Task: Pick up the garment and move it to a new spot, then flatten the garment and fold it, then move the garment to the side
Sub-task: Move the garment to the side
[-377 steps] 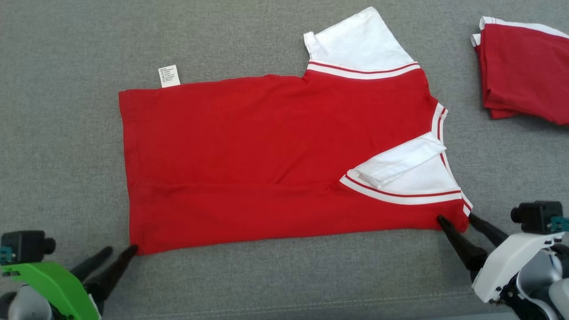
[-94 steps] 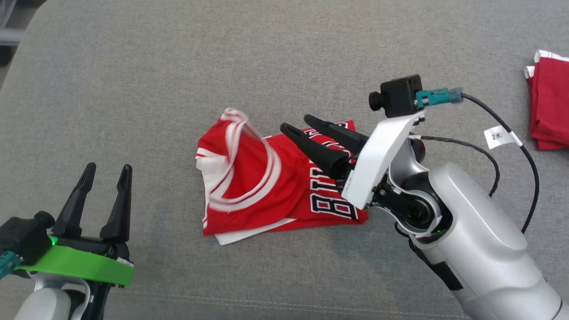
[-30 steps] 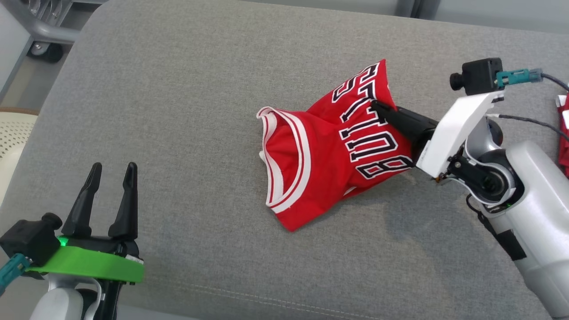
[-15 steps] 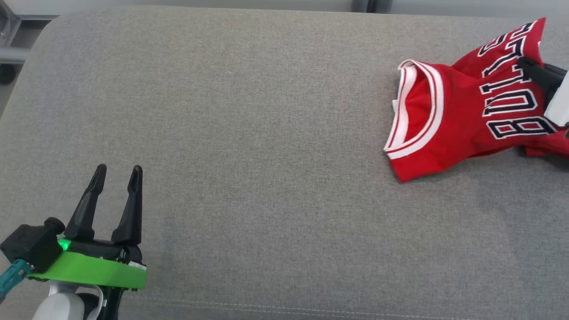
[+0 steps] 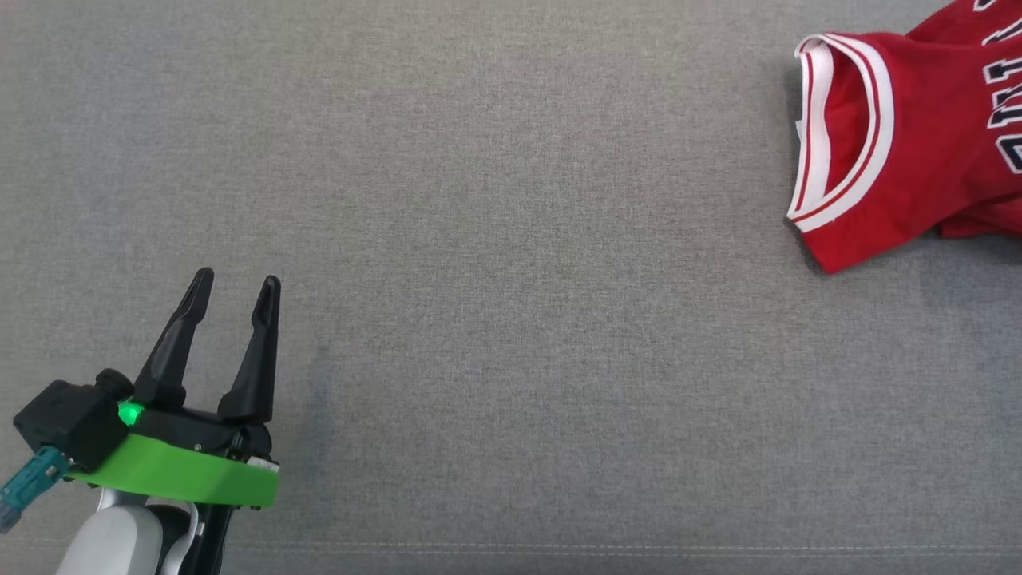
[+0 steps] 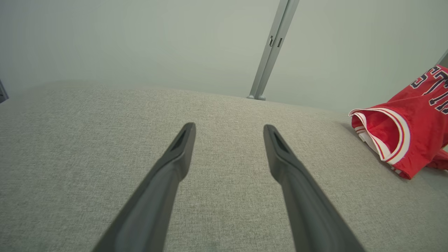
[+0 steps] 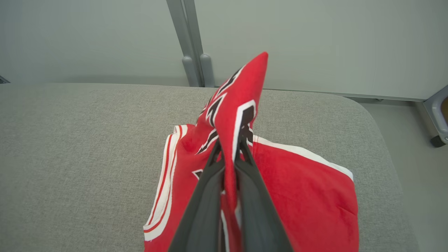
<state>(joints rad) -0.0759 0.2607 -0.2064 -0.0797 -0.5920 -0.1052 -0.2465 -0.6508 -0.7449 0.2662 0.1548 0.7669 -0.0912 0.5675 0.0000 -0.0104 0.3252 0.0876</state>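
left gripper (image 5: 237, 279): jaws spread wide, nothing between them; low at the head view's lower left, well apart from the garment
right gripper (image 7: 229, 147): pinched tight on a fold of the garment, lettered cloth peaking up between the fingers
garment (image 5: 894, 160): red jersey, white striped trim, dark lettering; bunched at the head view's far right, pinched part raised, lower part on the worktop
worktop (image 5: 511, 239): grey fabric
behind: pale wall, grey metal post (image 6: 271, 49)
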